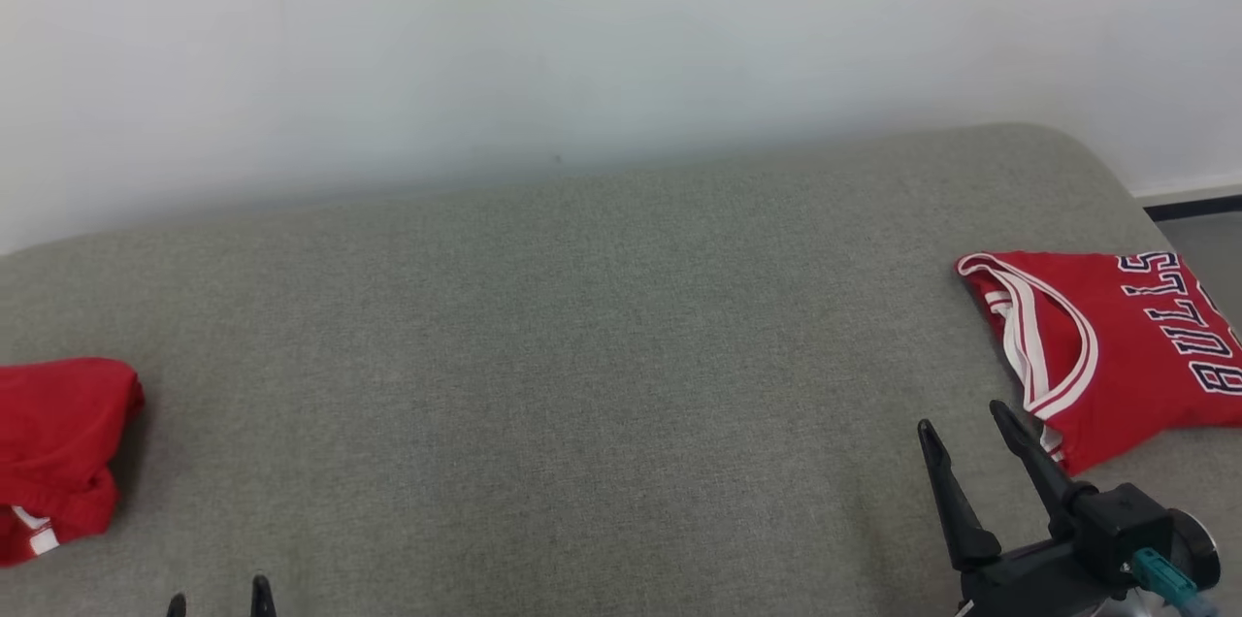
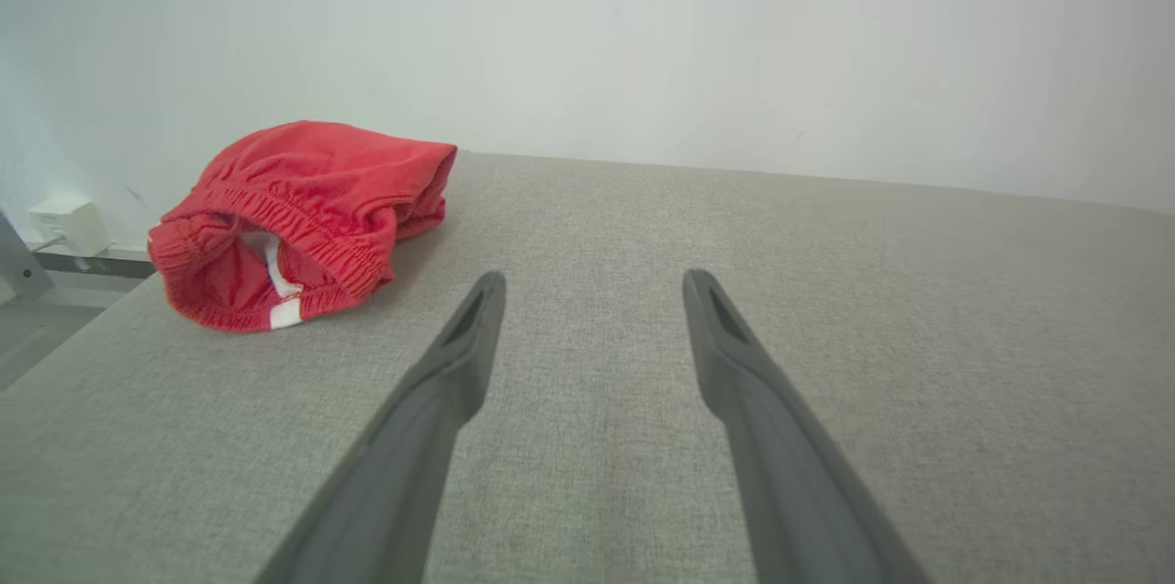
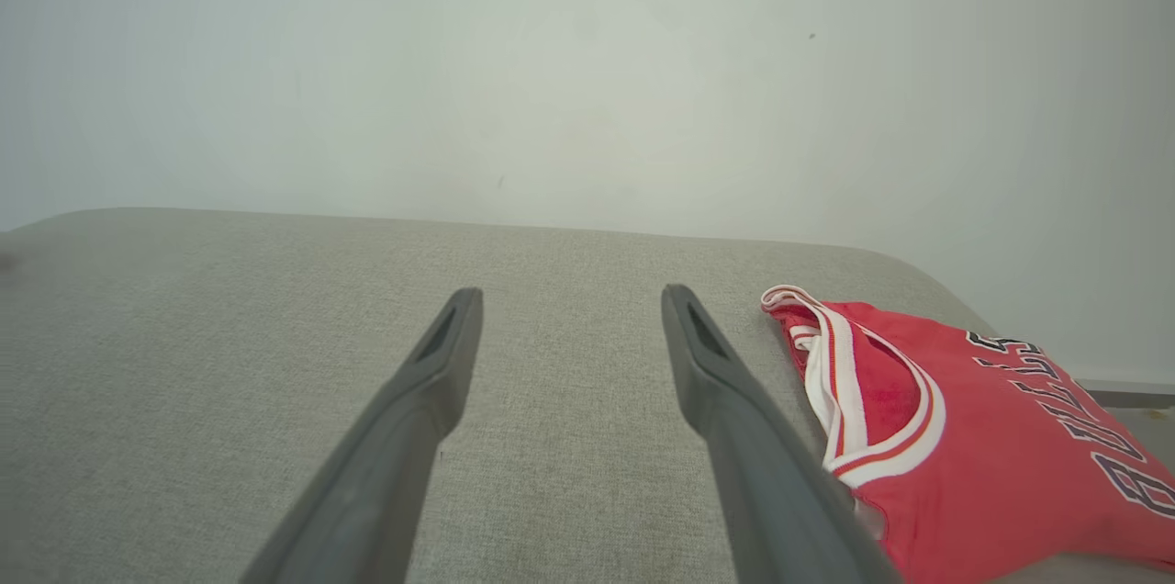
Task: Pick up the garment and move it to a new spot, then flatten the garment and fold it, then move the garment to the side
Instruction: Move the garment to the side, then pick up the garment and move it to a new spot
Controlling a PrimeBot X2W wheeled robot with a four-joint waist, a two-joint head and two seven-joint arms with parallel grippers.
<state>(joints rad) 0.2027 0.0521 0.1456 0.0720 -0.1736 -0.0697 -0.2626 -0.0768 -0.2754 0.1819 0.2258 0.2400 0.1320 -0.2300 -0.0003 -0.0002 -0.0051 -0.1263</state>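
A crumpled red garment (image 1: 58,442) with an elastic waistband and white trim lies at the left end of the grey padded surface (image 1: 582,355). In the left wrist view this garment (image 2: 303,217) sits ahead and to the left of my open left gripper (image 2: 595,279), apart from it. The left gripper (image 1: 218,600) shows as two fingertips at the head view's bottom edge. A folded red jersey (image 1: 1116,345) with white trim and dark lettering lies at the right end. My right gripper (image 1: 961,418) stands open and empty just left of it; the jersey (image 3: 973,437) lies beside its right finger.
A pale wall (image 1: 582,35) runs along the back of the padded surface. The surface's rounded right end drops to a grey floor (image 1: 1203,239) with a dark baseboard. Past its left end, the left wrist view shows a white box (image 2: 69,226) by the wall.
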